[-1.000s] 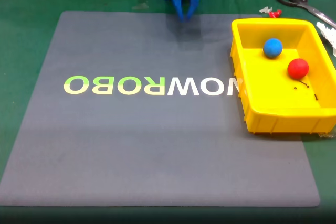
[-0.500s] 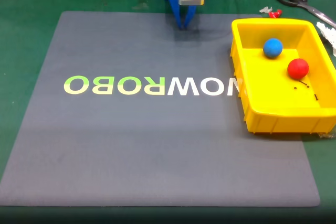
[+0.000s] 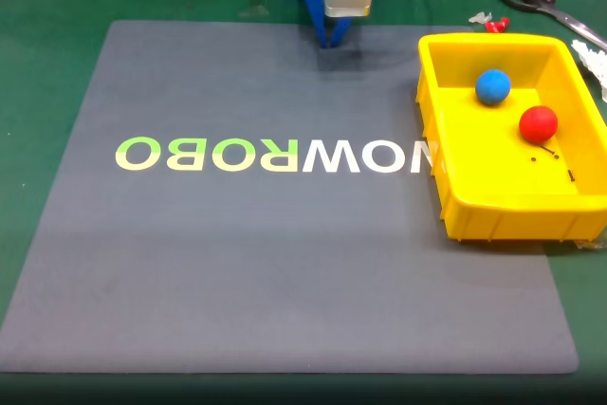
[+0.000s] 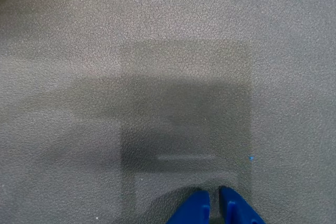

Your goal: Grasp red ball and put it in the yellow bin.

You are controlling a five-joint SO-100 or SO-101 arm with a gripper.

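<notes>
The red ball [image 3: 538,123] lies inside the yellow bin [image 3: 455,198] on the right of the fixed view, near the bin's right wall. A blue ball [image 3: 492,86] rests in the same bin, further back. My blue gripper [image 3: 331,42] hangs at the top centre of the fixed view, over the far edge of the grey mat, well left of the bin. In the wrist view the gripper [image 4: 214,199] shows two blue fingertips almost touching, with nothing between them, pointing down at bare grey mat.
A grey mat [image 3: 190,263] with "NOWROBO" lettering [image 3: 270,155] covers the green table. Scissors [image 3: 545,2] lie at the top right, behind the bin, beside small red and white bits [image 3: 488,21].
The gripper has come slightly forward, away from the arm's base at the top and its fingers have come together. Both balls and the bin have stayed in place.
</notes>
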